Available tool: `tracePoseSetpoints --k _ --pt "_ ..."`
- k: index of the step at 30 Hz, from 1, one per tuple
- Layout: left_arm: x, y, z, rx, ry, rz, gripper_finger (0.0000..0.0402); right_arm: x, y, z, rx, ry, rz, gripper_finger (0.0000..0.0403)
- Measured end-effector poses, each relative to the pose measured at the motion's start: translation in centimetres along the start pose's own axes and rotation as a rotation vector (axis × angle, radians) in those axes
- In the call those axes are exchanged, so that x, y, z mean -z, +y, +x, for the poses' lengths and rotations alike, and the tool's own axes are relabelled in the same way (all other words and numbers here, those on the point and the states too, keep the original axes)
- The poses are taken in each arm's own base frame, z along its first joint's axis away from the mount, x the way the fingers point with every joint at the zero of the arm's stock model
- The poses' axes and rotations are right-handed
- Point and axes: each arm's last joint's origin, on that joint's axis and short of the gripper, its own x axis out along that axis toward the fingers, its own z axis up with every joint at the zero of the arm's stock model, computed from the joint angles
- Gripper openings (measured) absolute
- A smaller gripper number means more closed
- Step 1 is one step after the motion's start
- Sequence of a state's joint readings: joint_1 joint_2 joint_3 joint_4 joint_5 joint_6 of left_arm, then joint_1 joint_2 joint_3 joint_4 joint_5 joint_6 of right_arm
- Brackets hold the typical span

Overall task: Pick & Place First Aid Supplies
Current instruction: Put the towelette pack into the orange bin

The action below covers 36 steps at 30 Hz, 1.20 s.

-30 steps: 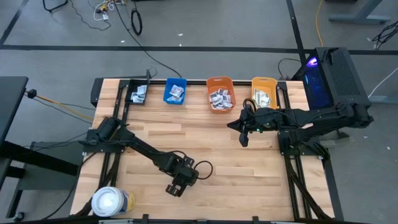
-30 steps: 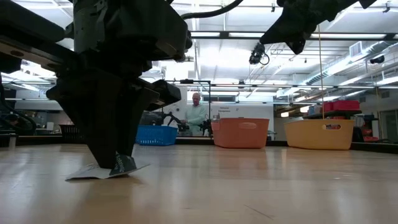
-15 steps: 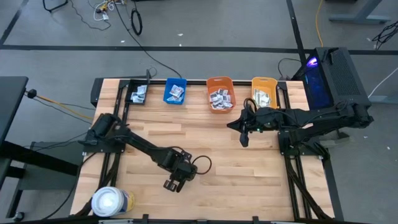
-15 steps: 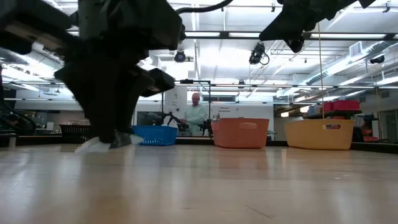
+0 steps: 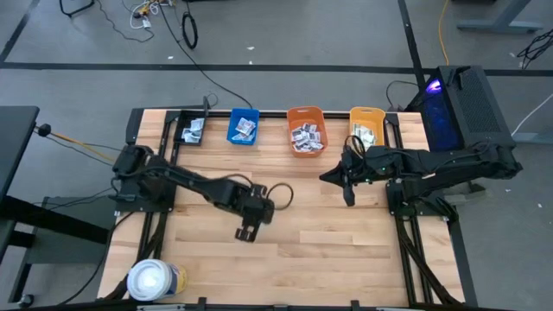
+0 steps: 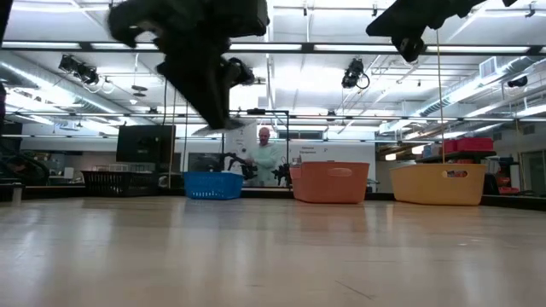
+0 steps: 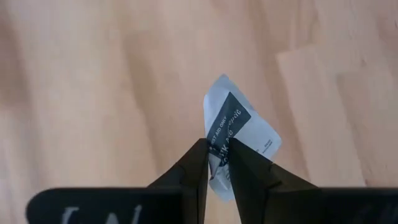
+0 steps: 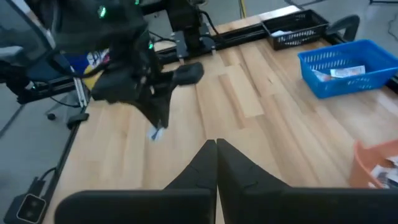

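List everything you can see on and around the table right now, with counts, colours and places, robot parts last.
Held packet: one, white with dark print, pinched in the left tool, lifted off the table.
Black wire tray: one, far left of the back row, packets inside.
Blue bin: one, back row, packets inside.
Orange bin: one, back row centre, packets inside.
Yellow bin: one, back row right, pale packets inside.
White-lidded tub: one, yellow-blue band, near left corner.
Table: one, light wood.
Person: one, pale top, in the room beyond the bins.
Left tool: dark, shut on the packet, above table centre.
Right tool: dark, shut, empty, raised before the yellow bin.
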State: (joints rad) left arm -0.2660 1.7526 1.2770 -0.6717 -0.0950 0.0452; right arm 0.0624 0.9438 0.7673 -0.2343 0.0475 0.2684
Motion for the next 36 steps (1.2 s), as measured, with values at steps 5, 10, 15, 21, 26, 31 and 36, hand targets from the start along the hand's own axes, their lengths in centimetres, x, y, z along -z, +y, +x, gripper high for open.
tracePoseSetpoints --k 5,10,15,21,26,31,36 --pt "0.1 3.0 -1.8 -0.04 -0.048 -0.078 0.0064 0.2 -0.3 -0.8 0.065 0.012 -0.017 0.0005" --pt "0.6 6.4 -3.7 -0.098 -0.098 -0.164 0.0064 0.6 -0.8 -1.4 0.151 0.042 -0.028 0.0005" --pt "1.6 9.5 -5.8 -0.179 -0.14 -0.244 0.0064 0.4 -1.2 -2.3 0.143 0.023 -0.014 0.0005" --pt "2.8 12.4 -8.2 -0.247 -0.194 -0.333 0.0064 0.2 -1.7 -4.2 0.155 -0.01 -0.059 0.0004" --pt "2.9 14.3 -9.4 -0.284 -0.303 -0.383 0.0064 0.2 -2.1 -5.7 0.184 -0.032 -0.083 0.0004" --pt "2.3 16.1 -10.3 -0.293 -0.464 -0.404 0.0064 0.2 -2.7 -7.0 0.278 -0.072 -0.079 0.0004" --pt "2.2 17.7 -11.0 -0.35 -0.556 -0.431 0.0064 0.1 -3.2 -7.7 0.362 -0.109 -0.068 0.0004"
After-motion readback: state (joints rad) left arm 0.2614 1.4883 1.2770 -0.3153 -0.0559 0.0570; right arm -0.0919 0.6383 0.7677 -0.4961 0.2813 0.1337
